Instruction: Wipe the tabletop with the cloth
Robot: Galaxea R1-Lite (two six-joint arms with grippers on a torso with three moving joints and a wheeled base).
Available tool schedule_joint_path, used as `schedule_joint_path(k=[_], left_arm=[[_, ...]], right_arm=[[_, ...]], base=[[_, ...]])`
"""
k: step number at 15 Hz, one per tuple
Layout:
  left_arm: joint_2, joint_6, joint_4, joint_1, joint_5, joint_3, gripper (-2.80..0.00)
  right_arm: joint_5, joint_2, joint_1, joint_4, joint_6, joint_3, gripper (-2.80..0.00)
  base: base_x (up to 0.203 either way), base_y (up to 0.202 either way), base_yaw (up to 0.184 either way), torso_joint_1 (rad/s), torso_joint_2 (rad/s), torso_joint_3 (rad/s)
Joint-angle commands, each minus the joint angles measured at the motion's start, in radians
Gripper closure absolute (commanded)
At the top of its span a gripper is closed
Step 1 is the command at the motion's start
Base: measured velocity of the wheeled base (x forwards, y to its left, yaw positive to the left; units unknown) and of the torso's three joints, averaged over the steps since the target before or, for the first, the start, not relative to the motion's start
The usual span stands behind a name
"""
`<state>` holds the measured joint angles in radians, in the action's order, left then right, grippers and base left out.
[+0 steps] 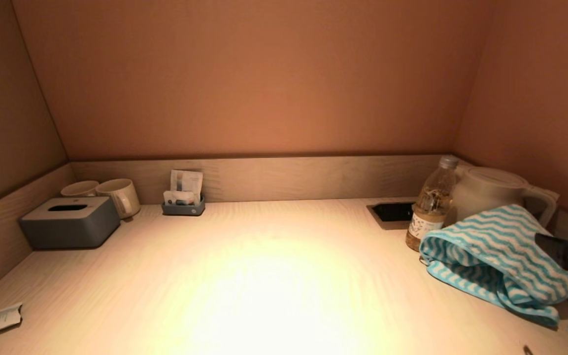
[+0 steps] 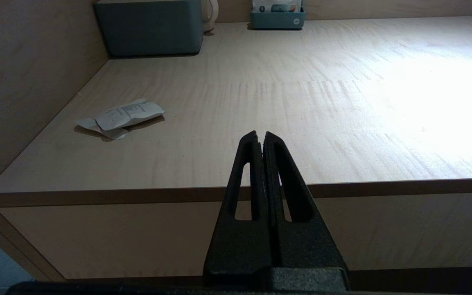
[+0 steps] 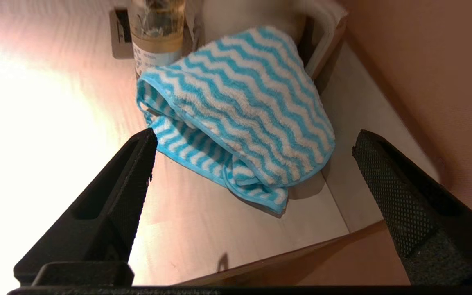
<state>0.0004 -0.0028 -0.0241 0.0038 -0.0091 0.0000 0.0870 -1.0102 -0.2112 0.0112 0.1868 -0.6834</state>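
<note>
Head view puts your cloth (image 1: 498, 256), the blue-and-white wavy-striped one, at about four o'clock on the tabletop (image 1: 264, 276), bunched in a folded heap. Its long axis runs from ten o'clock near the bottle (image 1: 429, 209) down to four o'clock toward the front right corner, with the loose folded end pointing at you. The far edge leans against the kettle (image 1: 498, 190). Your right gripper (image 3: 252, 143) hangs just short of the cloth at the table's right front edge, fingers spread wide and touching nothing. Your left gripper (image 2: 260, 137) sits off the front edge at about seven o'clock, fingers pressed together and empty, near a crumpled paper (image 2: 121, 119).
</note>
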Motion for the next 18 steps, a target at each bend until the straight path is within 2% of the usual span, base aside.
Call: schedule_joint_path(k=[1, 6, 7, 13, 15, 18], left_arm=[[0.000, 0.000, 0.000, 0.001, 0.000, 0.000, 0.00], [0.000, 0.000, 0.000, 0.001, 0.000, 0.000, 0.00], [0.000, 0.000, 0.000, 0.001, 0.000, 0.000, 0.00], [0.000, 0.000, 0.000, 0.001, 0.000, 0.000, 0.00], [0.000, 0.000, 0.000, 0.001, 0.000, 0.000, 0.00], [0.000, 0.000, 0.000, 0.001, 0.000, 0.000, 0.00]], right_arm=[[0.000, 0.112, 0.011, 0.039, 0.019, -0.001, -2.80], [-0.001, 0.214, 0.015, 0.059, 0.037, 0.002, -2.80], [0.000, 0.227, 0.015, 0.059, 0.037, 0.003, 0.00], [-0.005, 0.353, 0.015, 0.079, 0.036, -0.009, 0.00], [-0.031, 0.397, 0.015, 0.090, 0.027, -0.011, 0.00], [-0.035, 0.467, 0.015, 0.088, -0.030, -0.013, 0.00]], base=[[0.000, 0.000, 0.000, 0.000, 0.00, 0.000], [0.000, 0.000, 0.000, 0.000, 0.00, 0.000], [0.000, 0.000, 0.000, 0.000, 0.00, 0.000], [0.000, 0.000, 0.000, 0.000, 0.00, 0.000], [0.000, 0.000, 0.000, 0.000, 0.00, 0.000], [0.000, 0.000, 0.000, 0.000, 0.00, 0.000]])
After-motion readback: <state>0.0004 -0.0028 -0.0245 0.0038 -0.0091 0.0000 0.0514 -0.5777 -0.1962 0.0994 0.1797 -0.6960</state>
